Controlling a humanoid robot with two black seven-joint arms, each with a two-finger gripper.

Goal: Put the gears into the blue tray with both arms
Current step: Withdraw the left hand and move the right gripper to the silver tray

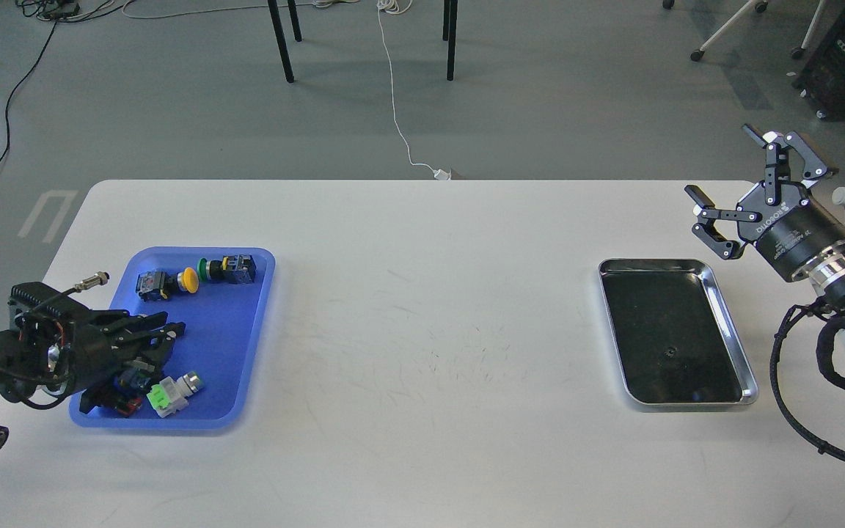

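Note:
The blue tray (226,345) lies at the table's left and holds several coloured push-button switches. My left gripper (168,339) hovers low over the tray's left half, pointing right. It is dark and its fingers are open, with a dark switch with a red part under them. Only a small mark shows on the dark bottom of the silver metal tray (729,323) at the right. My right gripper (723,164) hangs open and empty above the table's far right corner, up and right of the silver tray.
Yellow-capped (188,279) and green-capped (206,269) switches lie at the blue tray's far end, and a bright green one (161,397) at its near end. A black cable hose (796,381) loops beside the silver tray's right rim. Bare white tabletop (430,330) lies between the trays.

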